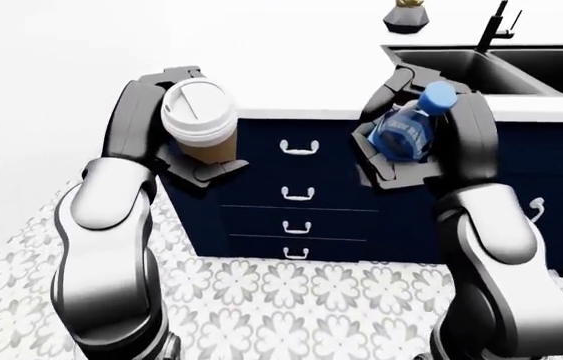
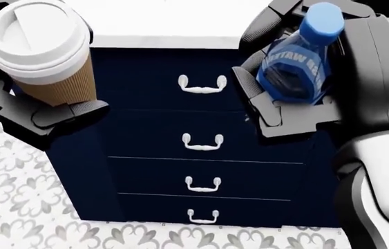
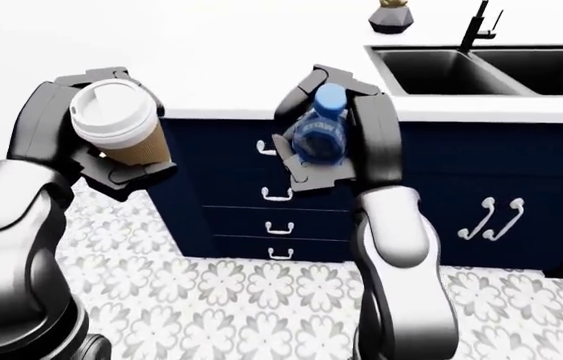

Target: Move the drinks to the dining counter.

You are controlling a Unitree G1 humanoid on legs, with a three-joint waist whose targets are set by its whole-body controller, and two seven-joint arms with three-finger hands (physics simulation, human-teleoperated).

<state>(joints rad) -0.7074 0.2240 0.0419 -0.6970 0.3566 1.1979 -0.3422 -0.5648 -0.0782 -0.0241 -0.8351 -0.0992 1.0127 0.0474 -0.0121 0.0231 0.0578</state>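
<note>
You're mid-carry: your left hand point(image 1: 176, 142) grips the lidded coffee cup point(image 1: 199, 121), your right hand point(image 1: 416, 146) clasps the blue water bottle point(image 1: 408, 127) (tilted). Next, raise both over the white counter point(image 1: 291, 75) edge.

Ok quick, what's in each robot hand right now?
Left hand: closed around the lidded paper coffee cup.
Right hand: closed around the blue water bottle.
</note>
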